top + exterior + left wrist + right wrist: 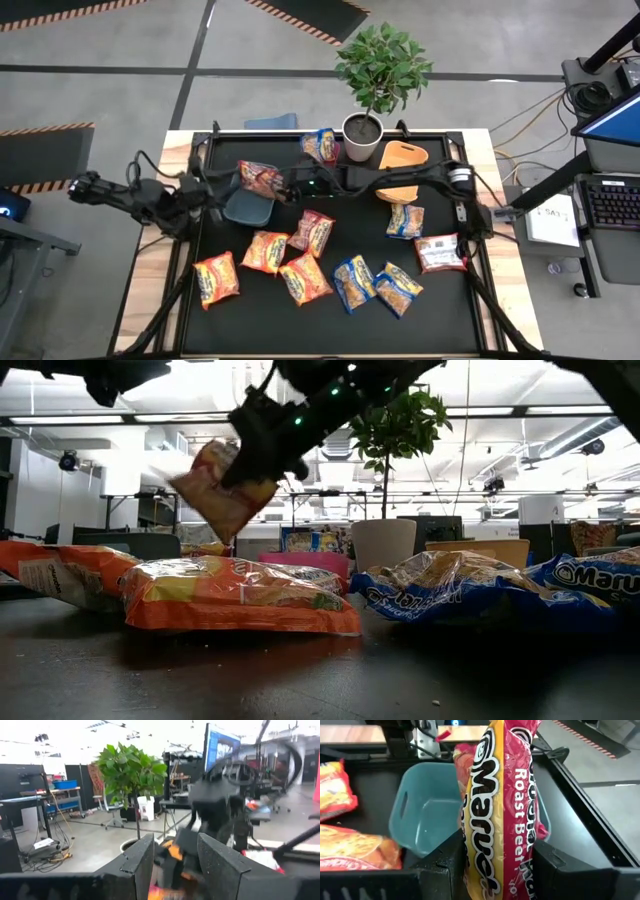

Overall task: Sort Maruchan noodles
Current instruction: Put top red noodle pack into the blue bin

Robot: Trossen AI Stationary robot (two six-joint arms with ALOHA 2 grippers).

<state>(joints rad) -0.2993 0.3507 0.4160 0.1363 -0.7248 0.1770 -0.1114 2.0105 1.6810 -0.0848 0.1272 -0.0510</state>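
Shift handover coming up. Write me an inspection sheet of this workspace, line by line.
Surface: black mat on a wooden table.
Job's things: Maruchan packets scattered across the mat; one red Roast Beef packet held in the air over the teal bin.
Clutter: potted plant at the back edge; orange bin beside it.
Grippers: right end effector shut on the Roast Beef packet, reaching across to the teal bin; left end effector raised at the table's left, nothing seen held.
Cables: cables on the floor to the right of the table.
Surroundings: laptop and keyboard on the right; hazard-striped floor tape behind.
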